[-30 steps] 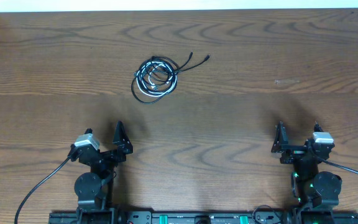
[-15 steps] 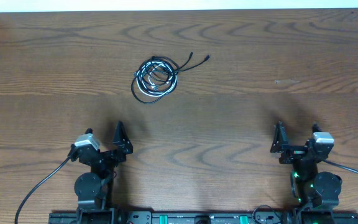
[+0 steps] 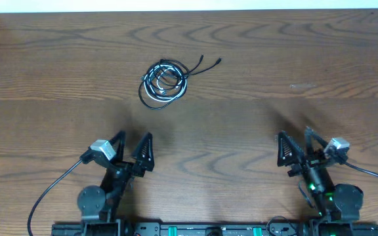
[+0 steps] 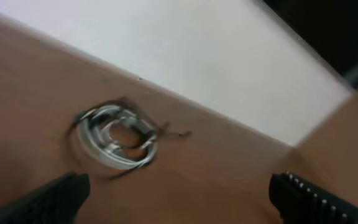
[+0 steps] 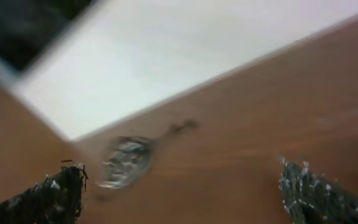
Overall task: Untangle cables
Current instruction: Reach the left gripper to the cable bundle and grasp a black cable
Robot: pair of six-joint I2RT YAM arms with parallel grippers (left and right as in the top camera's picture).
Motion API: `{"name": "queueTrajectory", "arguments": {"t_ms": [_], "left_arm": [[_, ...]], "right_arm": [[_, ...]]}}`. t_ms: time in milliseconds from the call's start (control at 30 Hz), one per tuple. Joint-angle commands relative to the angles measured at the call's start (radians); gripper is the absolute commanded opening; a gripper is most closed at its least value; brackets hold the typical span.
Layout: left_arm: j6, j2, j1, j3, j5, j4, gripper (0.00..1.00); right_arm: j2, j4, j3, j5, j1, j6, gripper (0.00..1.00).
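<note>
The cables lie in one tangled coil of black and white cords on the far left-centre of the wooden table, with two black plug ends trailing to the right. The coil also shows, blurred, in the left wrist view and in the right wrist view. My left gripper is open and empty near the front left, well short of the coil. My right gripper is open and empty near the front right, far from the coil.
The wooden table runs to a white wall edge at the back. Thick black robot cables trail from each arm base at the front corners.
Both grippers have stayed wide open and both arms have tilted and shifted forward. The coil of cables has not moved.
</note>
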Motion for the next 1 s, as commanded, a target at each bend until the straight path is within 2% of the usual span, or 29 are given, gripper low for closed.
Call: {"name": "queueTrajectory", "arguments": {"t_ms": [0,100,200,400,533,567,667,767,867,967], "left_arm": [[0.004,-0.006,-0.006,0.014,0.093,0.14,0.98],[0.088,-0.005,-0.005,0.088,0.086,0.214,0.98],[0.141,0.017,-0.006,0.205,0.085,0.157,0.98],[0.269,0.18,-0.006,0.542,0.085,-0.195,0.98],[0.296,0.357,-0.006,0.754,0.079,-0.452,0.98],[0.296,0.459,-0.006,0.851,0.076,-0.576,0.98],[0.297,0.618,-0.006,0.996,0.077,-0.766,0.98],[0.296,0.748,-0.006,1.1,0.165,-0.866,0.98],[0.299,0.829,-0.006,1.133,0.35,-0.867,0.98],[0.391,0.87,-0.006,1.134,0.451,-0.834,0.98]], "right_arm": [[-0.003,0.153,0.002,-0.219,0.014,0.082,0.99],[-0.003,0.284,0.054,-0.25,0.012,0.035,0.99],[0.003,0.207,0.18,-0.233,0.0,-0.08,0.99],[0.1,-0.266,0.54,-0.164,-0.018,-0.37,0.99],[0.2,-0.554,0.731,-0.104,-0.018,-0.441,0.99],[0.246,-0.657,0.8,-0.076,-0.018,-0.46,0.99],[0.326,-0.79,0.885,-0.062,-0.018,-0.465,0.99],[0.383,-0.859,0.924,-0.08,-0.018,-0.465,0.99],[0.413,-0.867,0.929,-0.145,-0.018,-0.463,0.99],[0.417,-0.866,0.929,-0.251,-0.018,-0.46,0.99]]}}
